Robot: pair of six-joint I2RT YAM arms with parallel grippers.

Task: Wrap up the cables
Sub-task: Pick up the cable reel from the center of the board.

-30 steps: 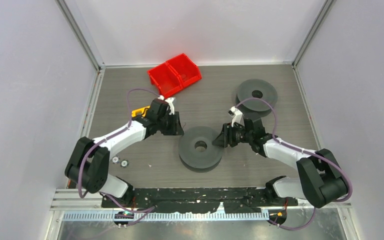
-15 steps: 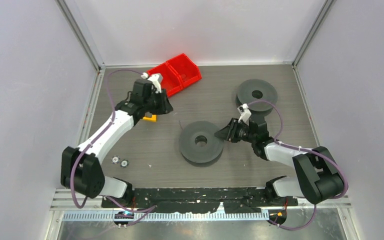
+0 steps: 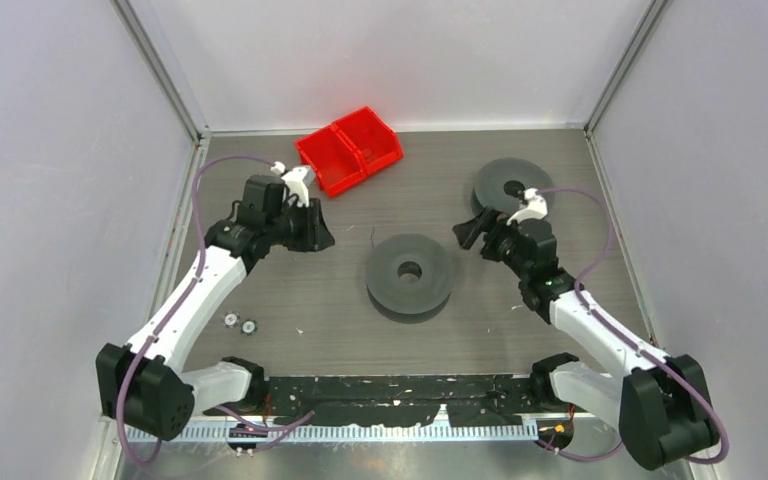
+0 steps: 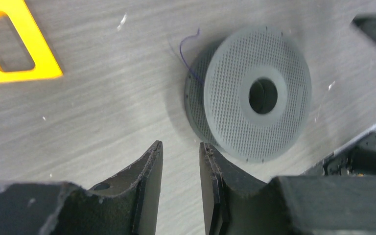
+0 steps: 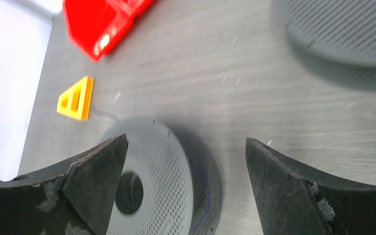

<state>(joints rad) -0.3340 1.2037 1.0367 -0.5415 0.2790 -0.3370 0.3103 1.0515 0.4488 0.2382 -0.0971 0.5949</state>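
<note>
Both arms have pulled back from the middle spool (image 3: 410,275), which has slid slightly toward the far right of the table (image 3: 310,300). Left claw (image 4: 180,146) hovers on its left, jaws narrowly parted on nothing. Right claw (image 5: 186,142) hangs on its right, released wide and empty. The thin cable (image 4: 186,61) lies mostly wound in that spool's groove, with one loose end curling out far-left. Winding seems unfinished; next, a claw must pinch that tail and lead it round. Count: two spools, the second spool (image 3: 513,185) far right; one cable; one red bin (image 3: 350,150); one yellow triangle (image 4: 10,54).
</note>
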